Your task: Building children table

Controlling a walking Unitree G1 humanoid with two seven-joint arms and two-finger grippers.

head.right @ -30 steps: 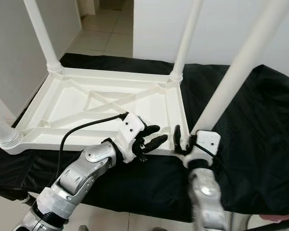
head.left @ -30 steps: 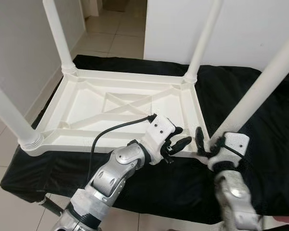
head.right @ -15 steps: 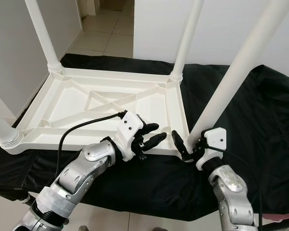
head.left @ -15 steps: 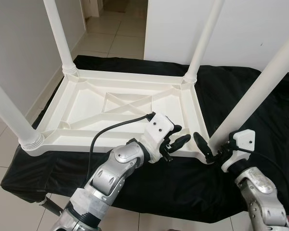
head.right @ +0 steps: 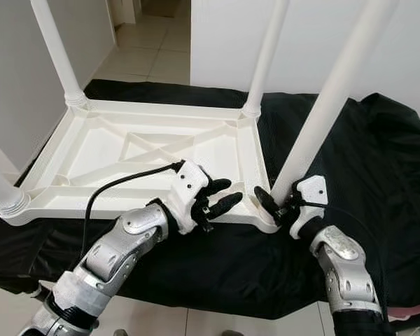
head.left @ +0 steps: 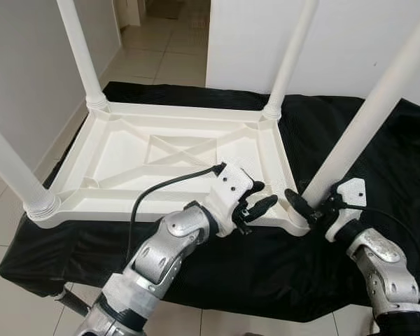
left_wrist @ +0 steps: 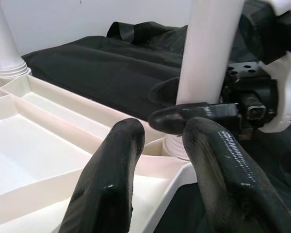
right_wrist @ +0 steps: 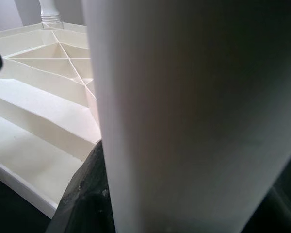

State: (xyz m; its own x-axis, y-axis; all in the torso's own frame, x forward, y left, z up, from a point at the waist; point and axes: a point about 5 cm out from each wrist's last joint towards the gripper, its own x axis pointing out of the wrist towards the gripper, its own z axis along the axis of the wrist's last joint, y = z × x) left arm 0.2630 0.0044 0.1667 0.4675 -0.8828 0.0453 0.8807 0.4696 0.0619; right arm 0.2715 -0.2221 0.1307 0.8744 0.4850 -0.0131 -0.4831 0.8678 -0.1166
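A white plastic children's table [head.left: 189, 109] lies upside down on a black cloth, its legs pointing up. My right gripper [head.left: 305, 204] is shut on the near-right leg [head.left: 378, 112] just above its socket, one black finger on each side of it. That leg [right_wrist: 194, 107] stands close before the right wrist camera, with a finger [right_wrist: 87, 189] beside it. My left gripper [head.left: 258, 197] hovers open over the near rim, a little left of that corner, with nothing between its fingers. From the left wrist camera I see the leg [left_wrist: 211, 53] just beyond my fingertips [left_wrist: 128, 133].
The black cloth [head.left: 350, 126] covers a low platform whose front edge runs just below my arms. Three other legs rise at the far-left [head.left: 77, 49], far-right [head.left: 290, 56] and near-left [head.left: 10, 168] corners. Tiled floor [head.left: 161, 59] and white walls [head.left: 21, 63] lie beyond.
My right wrist has swung from in front of the near-right leg round to its right side, staying at the leg's base. The left gripper has hardly moved.
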